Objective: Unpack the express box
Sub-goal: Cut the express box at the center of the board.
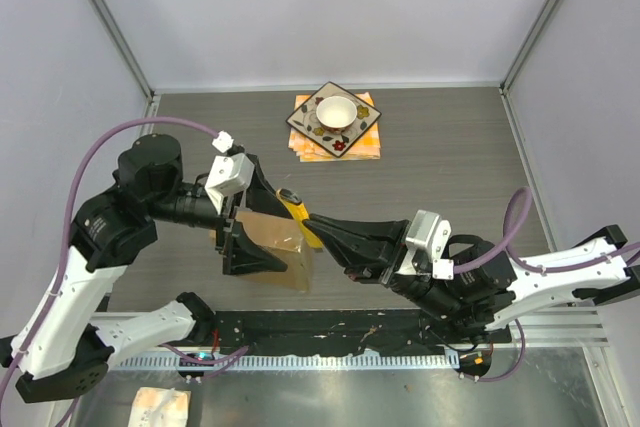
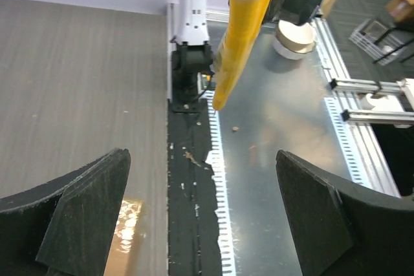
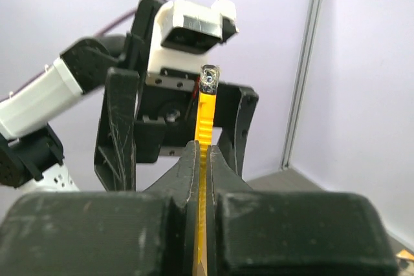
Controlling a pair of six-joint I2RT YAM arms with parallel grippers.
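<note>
The express box point(image 1: 276, 235) is a brown cardboard box lying on the table between the two arms, partly hidden by my left gripper. My left gripper point(image 1: 280, 231) hovers over it with jaws wide apart and nothing between them. In the left wrist view the left gripper point(image 2: 202, 224) is open, and a shiny taped corner of the box point(image 2: 123, 237) shows beside the left finger. My right gripper point(image 1: 313, 220) is shut on a yellow utility knife point(image 1: 297, 211) held over the box's far right edge. The right wrist view shows the knife point(image 3: 206, 111) clamped upright in the right gripper point(image 3: 206, 159).
An orange-patterned square plate point(image 1: 362, 132) with a white bowl point(image 1: 335, 110) sits at the back middle of the table. A black strip and metal rail point(image 1: 330, 332) run along the near edge. An orange cloth-like item point(image 1: 160, 407) lies at the bottom left.
</note>
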